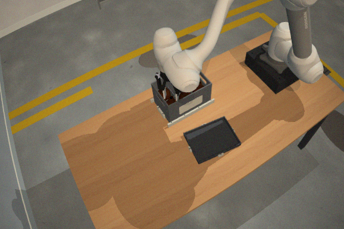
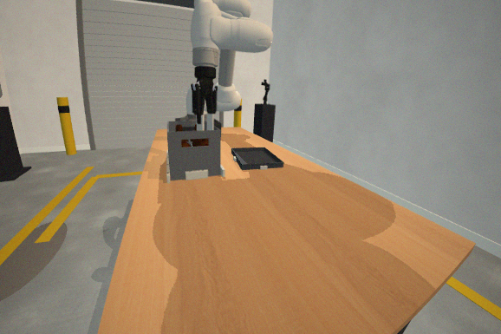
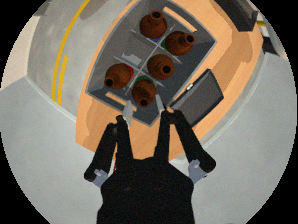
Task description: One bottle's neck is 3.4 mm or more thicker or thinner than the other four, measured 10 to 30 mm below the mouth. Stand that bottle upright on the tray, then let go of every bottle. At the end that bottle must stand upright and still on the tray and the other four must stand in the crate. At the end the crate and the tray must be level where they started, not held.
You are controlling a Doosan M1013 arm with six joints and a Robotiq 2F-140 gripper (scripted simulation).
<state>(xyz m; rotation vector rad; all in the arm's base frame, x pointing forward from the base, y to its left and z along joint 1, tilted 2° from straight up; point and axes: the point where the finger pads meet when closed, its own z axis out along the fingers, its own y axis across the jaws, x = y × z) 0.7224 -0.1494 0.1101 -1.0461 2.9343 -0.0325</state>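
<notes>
Pointing mouth-up in crate [image 1: 206, 93] [image 2: 194, 160] [image 3: 197, 57]: bottles [image 1: 171, 101] [image 2: 199, 142] [image 3: 159, 65], long axes vertical.

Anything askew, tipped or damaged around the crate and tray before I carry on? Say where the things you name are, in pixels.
Nothing stands out. The crate [image 1: 190, 104] [image 2: 194, 161] [image 3: 107, 67] and tray [image 1: 212, 140] [image 2: 257, 158] [image 3: 200, 97] look level on the table [image 1: 134, 161] [image 2: 282, 226] [image 3: 92, 130], and all five brown bottles stand in the crate. I can't judge fine cracks or neck thickness from here.

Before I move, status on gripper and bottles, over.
Gripper open, fingers at crate's near end. Five bottles crated. Dividers close by. Tray bottle-free.
</notes>
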